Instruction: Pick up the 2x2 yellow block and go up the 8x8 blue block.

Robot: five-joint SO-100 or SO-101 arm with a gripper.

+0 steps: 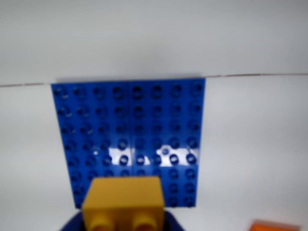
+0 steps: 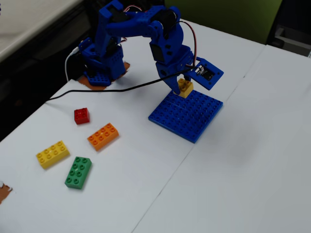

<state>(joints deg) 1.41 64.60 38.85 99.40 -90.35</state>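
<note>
The 2x2 yellow block (image 2: 185, 88) is held in my gripper (image 2: 184, 86), just above the far left edge of the 8x8 blue block (image 2: 187, 113) in the fixed view. In the wrist view the yellow block (image 1: 123, 203) fills the bottom centre between my blue jaws, with its studs facing the camera. The blue baseplate (image 1: 130, 130) lies flat on the white table beyond it. The gripper (image 1: 123, 216) is shut on the yellow block.
In the fixed view a red brick (image 2: 81, 115), an orange brick (image 2: 103, 136), a longer yellow brick (image 2: 52, 154) and a green brick (image 2: 78, 172) lie left of the baseplate. A black cable (image 2: 112, 90) runs across the table. An orange corner (image 1: 274, 226) shows in the wrist view.
</note>
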